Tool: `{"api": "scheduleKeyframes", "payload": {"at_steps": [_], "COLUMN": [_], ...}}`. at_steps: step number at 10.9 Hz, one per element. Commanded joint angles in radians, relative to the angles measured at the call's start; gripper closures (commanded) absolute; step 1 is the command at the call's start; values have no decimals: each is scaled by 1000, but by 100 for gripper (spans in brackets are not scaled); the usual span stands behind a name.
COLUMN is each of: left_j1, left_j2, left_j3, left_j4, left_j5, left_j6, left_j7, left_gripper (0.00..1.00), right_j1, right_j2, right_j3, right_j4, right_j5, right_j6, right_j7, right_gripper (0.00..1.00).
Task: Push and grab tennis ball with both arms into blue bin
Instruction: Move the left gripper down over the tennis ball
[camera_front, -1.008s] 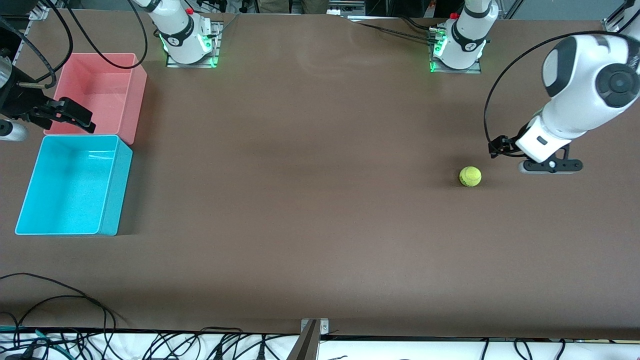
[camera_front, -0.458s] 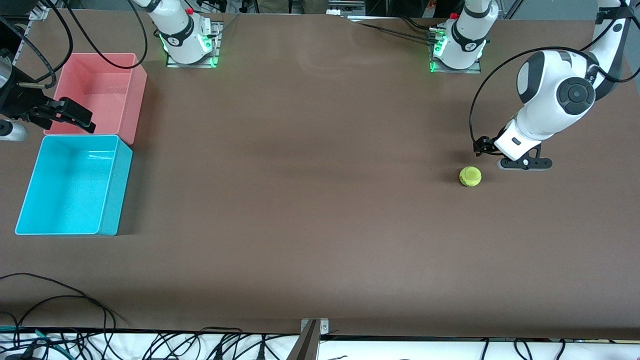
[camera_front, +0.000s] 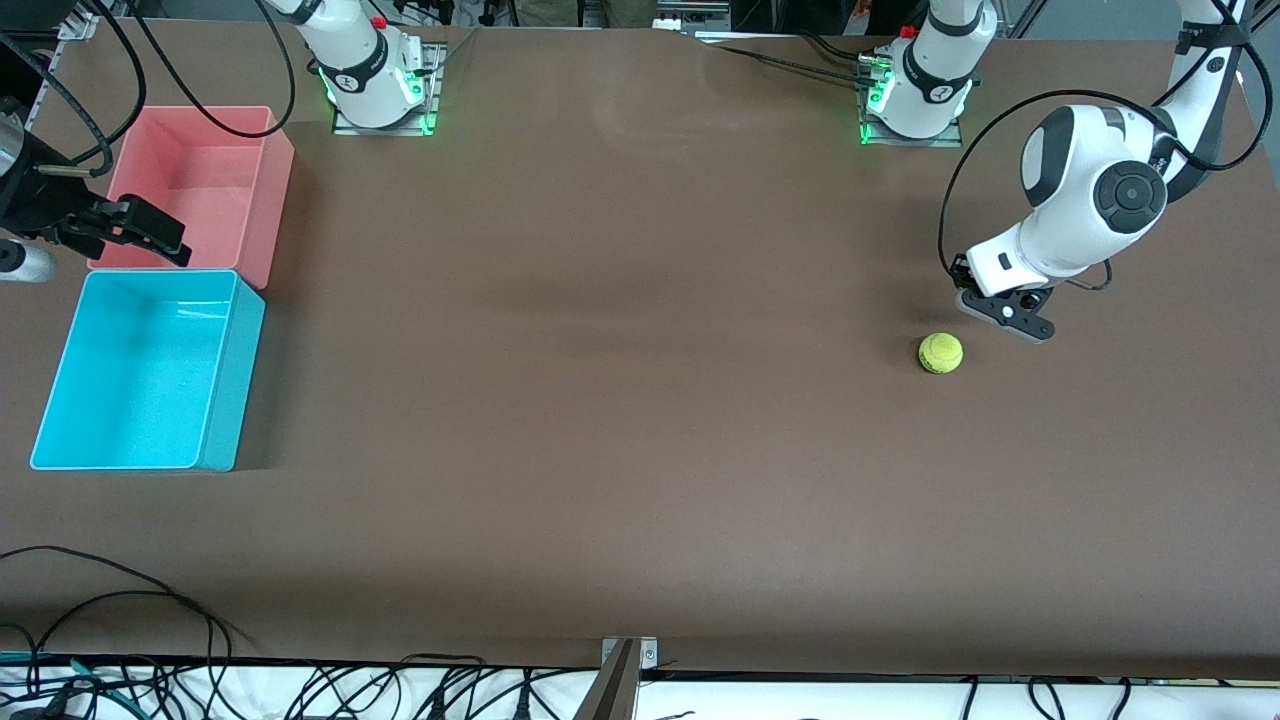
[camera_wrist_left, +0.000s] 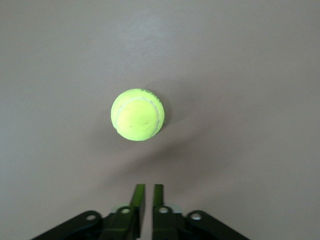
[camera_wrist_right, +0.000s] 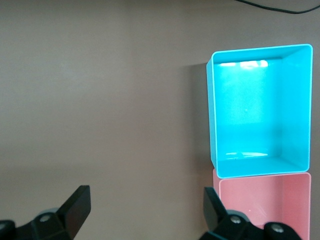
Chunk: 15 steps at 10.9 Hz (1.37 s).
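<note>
The tennis ball (camera_front: 940, 352) is small and yellow-green and lies on the brown table toward the left arm's end. It also shows in the left wrist view (camera_wrist_left: 137, 114), a short way ahead of the fingertips and not touching them. My left gripper (camera_front: 992, 308) (camera_wrist_left: 149, 191) is low beside the ball, nearly shut and empty. The blue bin (camera_front: 236, 380) (camera_wrist_right: 212, 115) stands empty at the right arm's end. My right gripper (camera_front: 165, 240) (camera_wrist_right: 146, 202) hangs open and empty over the edge where the blue bin meets the pink tub, and that arm waits.
A pink tub (camera_front: 277, 190) (camera_wrist_right: 260, 200) stands against the blue bin, farther from the front camera. Bare brown table lies between the ball and the bins. Loose cables run along the table's front edge (camera_front: 300, 672).
The left arm has swung its wrist round and brought the gripper closer to the ball. The ball has not moved. The right arm has not moved.
</note>
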Motion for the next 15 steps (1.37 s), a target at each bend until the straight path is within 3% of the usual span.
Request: {"api": "scheduleKeyframes", "payload": {"at_steps": [1, 4, 8, 11, 15], "left_j1": [42, 51, 59, 71, 88], "left_j2": [17, 37, 143, 223, 255], "left_j3": [-3, 6, 26, 28, 34], "left_j4": [-6, -13, -13, -8, -2], "left_j5": [-19, -19, -46, -71, -70], "left_j6": [26, 110, 252, 317, 358], "left_j7": [389, 677, 932, 1038, 1086], "left_gripper": [100, 100, 100, 100, 100], "right_j1": [-3, -3, -3, -3, -3], "right_j2": [-19, -19, -19, -19, -19], "right_j3": [1, 1, 1, 1, 1], "right_j4": [-20, -20, -20, -20, -20], "right_j5": [1, 1, 1, 1, 1], "right_j6": [12, 12, 12, 12, 12], "right_j7": [-5, -5, -5, -5, -5], "right_gripper": [0, 0, 0, 0, 0]}}
